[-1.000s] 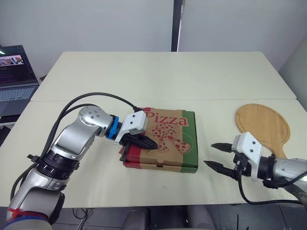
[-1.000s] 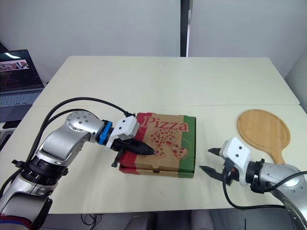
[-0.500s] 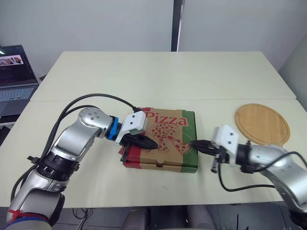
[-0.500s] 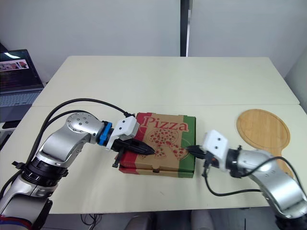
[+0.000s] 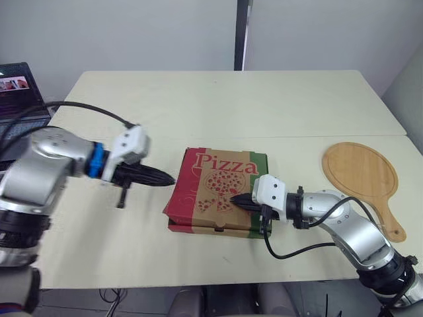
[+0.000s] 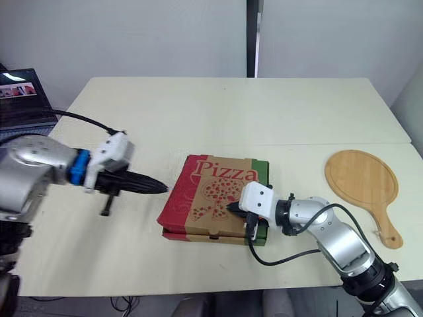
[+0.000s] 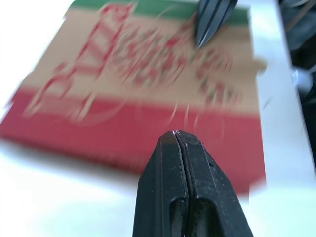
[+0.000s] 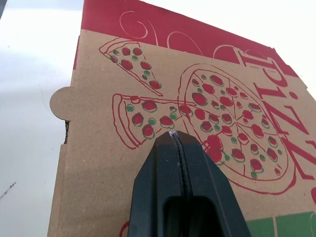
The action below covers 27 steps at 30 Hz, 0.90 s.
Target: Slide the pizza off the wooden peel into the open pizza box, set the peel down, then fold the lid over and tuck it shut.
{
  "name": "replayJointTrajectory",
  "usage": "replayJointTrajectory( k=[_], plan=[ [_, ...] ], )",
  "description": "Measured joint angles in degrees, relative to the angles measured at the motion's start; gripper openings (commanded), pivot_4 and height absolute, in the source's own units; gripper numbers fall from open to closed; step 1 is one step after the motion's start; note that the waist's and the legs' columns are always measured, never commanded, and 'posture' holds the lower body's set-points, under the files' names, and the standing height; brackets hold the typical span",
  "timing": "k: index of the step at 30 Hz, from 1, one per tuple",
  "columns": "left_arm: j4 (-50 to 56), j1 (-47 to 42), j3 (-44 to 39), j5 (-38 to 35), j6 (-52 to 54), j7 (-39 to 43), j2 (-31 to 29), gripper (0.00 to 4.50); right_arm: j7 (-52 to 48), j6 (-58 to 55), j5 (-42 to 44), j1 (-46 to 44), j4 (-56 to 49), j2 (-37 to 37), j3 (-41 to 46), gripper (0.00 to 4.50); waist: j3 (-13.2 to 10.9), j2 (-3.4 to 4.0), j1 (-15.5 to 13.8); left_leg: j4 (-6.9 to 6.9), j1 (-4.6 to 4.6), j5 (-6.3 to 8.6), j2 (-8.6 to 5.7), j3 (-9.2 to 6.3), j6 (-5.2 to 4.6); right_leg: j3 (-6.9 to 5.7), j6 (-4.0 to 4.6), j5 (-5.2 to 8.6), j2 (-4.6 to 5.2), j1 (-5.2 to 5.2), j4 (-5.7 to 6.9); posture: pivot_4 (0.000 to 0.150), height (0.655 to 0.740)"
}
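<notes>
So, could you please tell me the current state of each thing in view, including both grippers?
pizza box: closed.
wooden peel: empty, lying flat on the table.
left gripper: shut, clear of the pizza box.
right gripper: shut, tips on the pizza box's top.
laptop: open, screen lit.

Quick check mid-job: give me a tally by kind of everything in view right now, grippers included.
pizza box: 1
wooden peel: 1
laptop: 1
grippers: 2 (left gripper, right gripper)
total: 5
</notes>
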State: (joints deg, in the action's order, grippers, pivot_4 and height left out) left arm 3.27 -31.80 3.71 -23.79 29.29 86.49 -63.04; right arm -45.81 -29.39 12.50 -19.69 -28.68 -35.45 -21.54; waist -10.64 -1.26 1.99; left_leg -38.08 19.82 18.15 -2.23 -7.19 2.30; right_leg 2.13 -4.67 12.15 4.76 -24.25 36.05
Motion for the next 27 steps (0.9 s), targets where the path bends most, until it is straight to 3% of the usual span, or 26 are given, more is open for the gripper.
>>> replayJointTrajectory(
  k=[3, 7, 13, 27],
  plan=[
    [-0.7, 5.0, -0.2, 1.1, -2.3, 2.4, -3.3, 0.00, -0.8, 0.3, 0.0, -0.3, 0.3, 0.0, 0.0, 0.03, 0.0, 0.00, 0.0, 0.00, 0.01, 0.00, 0.01, 0.01, 0.00, 0.00, 0.00, 0.00, 0.00, -0.01, 0.00, 0.150, 0.7400],
    [1.5, 10.3, -0.1, 1.5, -3.4, 2.2, -2.8, 0.00, -1.7, 0.3, -0.1, -0.8, 0.9, 0.0, 0.2, 0.03, 0.0, 0.00, -0.1, -0.02, 0.03, 0.01, 0.02, 0.01, -0.01, -0.01, 0.00, 0.00, 0.00, 0.00, 0.02, 0.150, 0.7400],
    [6.7, 10.7, 0.7, 1.1, -0.9, -1.9, 1.7, 0.00, -2.7, 0.4, -0.1, -1.5, 1.2, 0.4, 0.1, 0.03, 0.0, -0.01, -0.1, -0.03, 0.01, 0.01, 0.02, 0.00, -0.01, -0.01, 0.00, 0.00, 0.00, 0.00, 0.04, 0.150, 0.7400],
    [6.3, 8.4, 2.7, 2.6, -1.0, -5.9, 6.6, 0.00, -4.3, 0.5, -0.5, -2.9, 2.6, 1.4, 0.0, 0.03, 0.0, -0.01, -0.3, -0.07, 0.03, 0.01, 0.00, -0.02, -0.01, -0.01, 0.00, -0.01, 0.00, 0.02, 0.03, 0.150, 0.7400]
  ],
)
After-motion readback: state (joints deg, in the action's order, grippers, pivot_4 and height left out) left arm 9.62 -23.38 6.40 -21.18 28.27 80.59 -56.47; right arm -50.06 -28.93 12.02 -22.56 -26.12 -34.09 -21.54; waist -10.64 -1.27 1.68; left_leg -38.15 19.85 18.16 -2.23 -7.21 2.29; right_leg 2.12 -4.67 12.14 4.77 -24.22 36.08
